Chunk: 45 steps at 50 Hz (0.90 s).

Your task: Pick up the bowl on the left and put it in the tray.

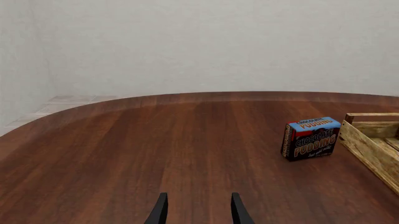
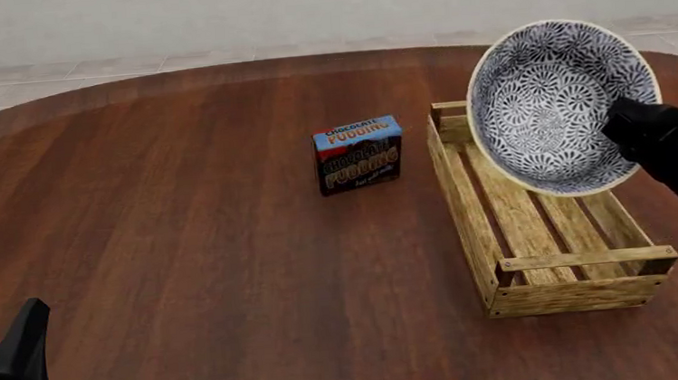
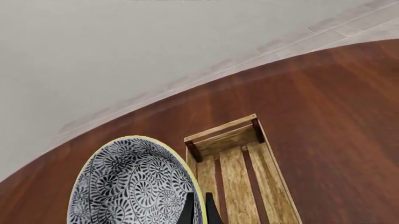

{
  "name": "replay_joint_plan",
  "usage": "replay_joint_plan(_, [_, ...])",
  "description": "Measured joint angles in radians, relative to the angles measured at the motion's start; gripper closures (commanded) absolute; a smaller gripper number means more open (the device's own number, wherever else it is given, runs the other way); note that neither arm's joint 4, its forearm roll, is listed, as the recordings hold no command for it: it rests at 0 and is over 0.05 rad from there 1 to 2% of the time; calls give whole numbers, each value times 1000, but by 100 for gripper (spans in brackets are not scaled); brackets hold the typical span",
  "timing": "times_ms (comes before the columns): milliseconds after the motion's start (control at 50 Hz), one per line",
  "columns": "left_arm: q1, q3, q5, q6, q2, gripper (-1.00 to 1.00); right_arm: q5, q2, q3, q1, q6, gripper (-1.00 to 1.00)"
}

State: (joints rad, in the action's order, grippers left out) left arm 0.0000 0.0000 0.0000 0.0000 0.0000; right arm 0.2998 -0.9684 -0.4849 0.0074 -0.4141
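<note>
We hold the bowl (image 2: pixel 559 105) in the air over the far half of the tray (image 2: pixel 471 211), tipped steeply on edge so its patterned inside faces the camera. Our right claw (image 3: pixel 198 210) pinches only the rim, fingers pressed nearly together on it. That thin rim hold is the risk, in our judgement: the tilted bowl could swivel or slip out, and released this way it might land on edge, strike a side rail, or roll out over the low wall toward the pudding box (image 2: pixel 360 154). The tray holds nothing we can see; only bare slats show. Our left claw (image 1: pixel 198 212) waits spread over the table (image 2: pixel 173 239), holding nothing.
</note>
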Motion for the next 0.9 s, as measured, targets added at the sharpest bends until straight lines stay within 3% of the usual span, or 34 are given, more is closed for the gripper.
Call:
replay_joint_plan(560, [0, 0, 0, 0, 0, -100, 8, -43, 6, -28, -36, 100])
replay_joint_plan(900, [0, 0, 0, 0, 0, -100, -3, -23, 31, -28, -28, 100])
